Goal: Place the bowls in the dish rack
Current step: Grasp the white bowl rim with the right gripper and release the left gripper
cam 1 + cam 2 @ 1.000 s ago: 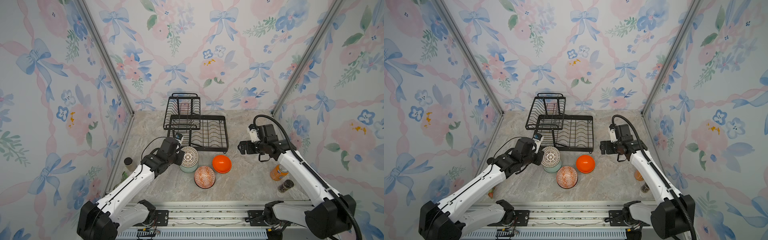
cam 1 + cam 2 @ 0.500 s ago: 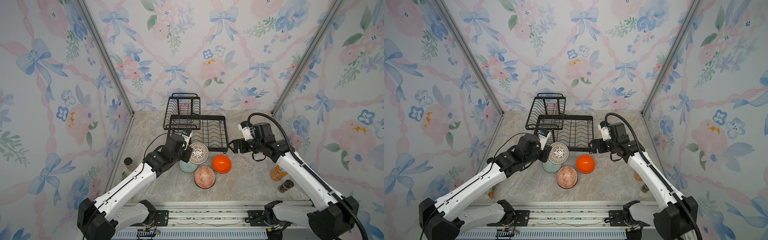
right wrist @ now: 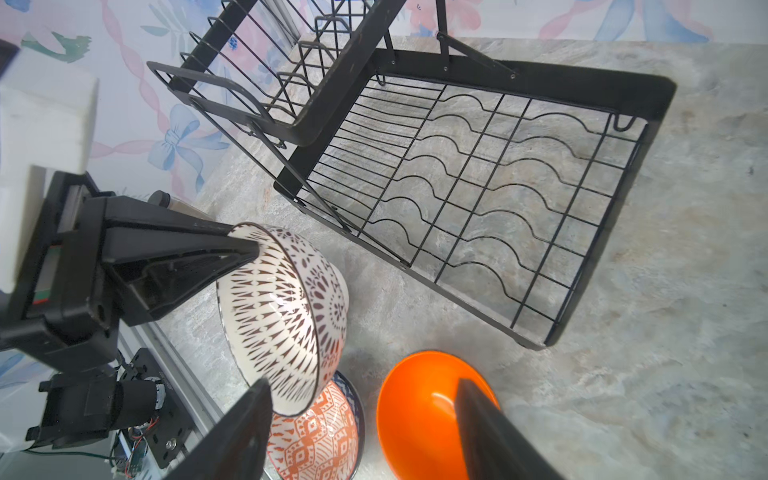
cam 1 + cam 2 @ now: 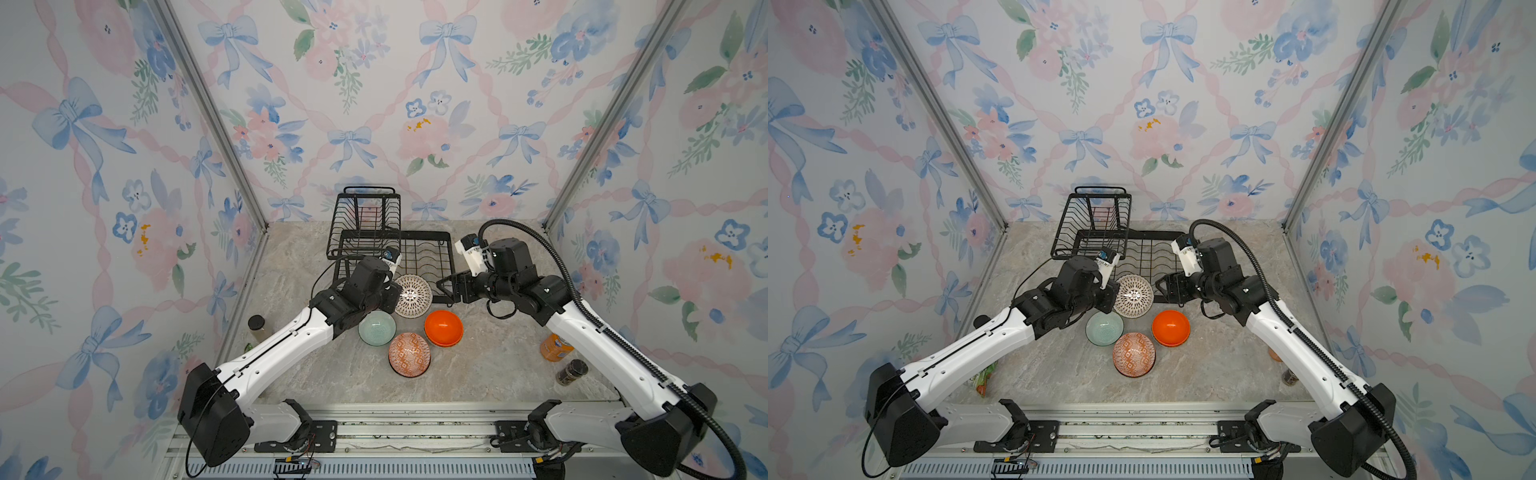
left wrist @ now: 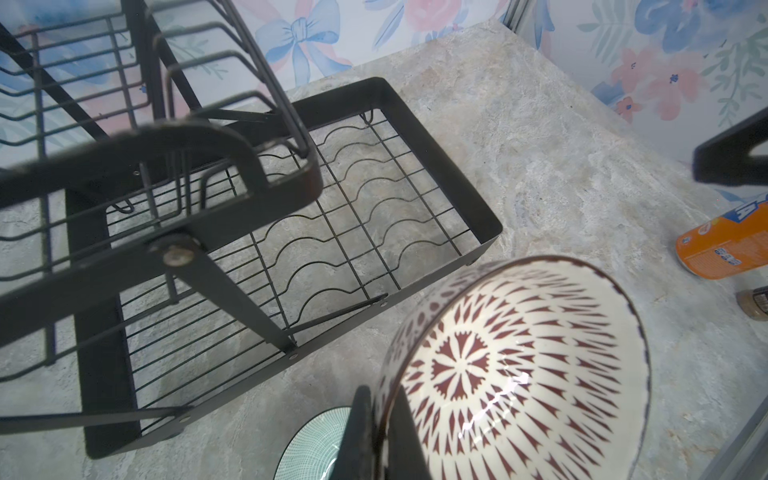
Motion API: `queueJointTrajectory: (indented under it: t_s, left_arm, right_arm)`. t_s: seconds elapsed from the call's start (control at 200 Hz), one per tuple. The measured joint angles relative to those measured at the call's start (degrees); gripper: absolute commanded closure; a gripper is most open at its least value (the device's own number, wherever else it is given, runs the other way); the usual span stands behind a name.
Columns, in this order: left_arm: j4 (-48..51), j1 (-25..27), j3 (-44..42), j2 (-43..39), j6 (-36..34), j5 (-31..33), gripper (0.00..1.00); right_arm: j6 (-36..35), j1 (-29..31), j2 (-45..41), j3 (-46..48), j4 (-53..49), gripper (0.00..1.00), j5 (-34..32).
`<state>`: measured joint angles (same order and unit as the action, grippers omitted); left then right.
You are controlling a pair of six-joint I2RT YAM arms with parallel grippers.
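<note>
My left gripper (image 4: 395, 296) (image 5: 380, 399) is shut on the rim of the white-black patterned bowl (image 4: 413, 296) (image 5: 519, 374). It holds the bowl tilted on its side above the table, just in front of the dish rack (image 4: 428, 257) (image 3: 623, 89). My right gripper (image 4: 442, 289) (image 3: 363, 386) is open, close to the bowl's right side and touching nothing. On the table below lie the mint green bowl (image 4: 377, 328), the plain orange bowl (image 4: 443, 327) (image 3: 419, 415) and the orange-white patterned bowl (image 4: 409, 354) (image 3: 316, 436). No bowl sits in the rack.
An orange drink can (image 4: 555, 347) (image 5: 723, 245) and a dark spice jar (image 4: 572, 372) stand at the right edge under the right arm. Another jar (image 4: 257, 326) stands by the left wall. The rack's raised basket (image 4: 365, 220) is at the back left.
The left gripper has lifted the white-black patterned bowl off the mint green bowl and carried it toward the rack. The right gripper has moved left toward it, and its jaws have narrowed.
</note>
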<state>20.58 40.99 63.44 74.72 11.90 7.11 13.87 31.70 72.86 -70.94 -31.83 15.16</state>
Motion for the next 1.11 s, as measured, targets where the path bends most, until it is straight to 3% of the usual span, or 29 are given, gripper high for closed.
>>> queueJointTrajectory:
  t_s: [0.76, 0.98, 1.105]
  left_arm:
    - [-1.2, 1.3, 2.7, 3.5, 0.0, 1.4, 1.00]
    - [-2.4, 2.0, 2.8, 3.5, 0.2, 1.5, 1.00]
    - [-2.9, 2.1, 2.6, 3.5, 0.1, 1.2, 1.00]
  right_arm:
    - [1.9, 5.3, 9.4, -2.0, -0.2, 0.74, -5.5]
    - [3.4, 5.3, 10.3, -2.3, -0.4, 1.00, -9.0]
    - [3.8, 5.4, 10.7, -2.3, -0.4, 1.00, -9.7]
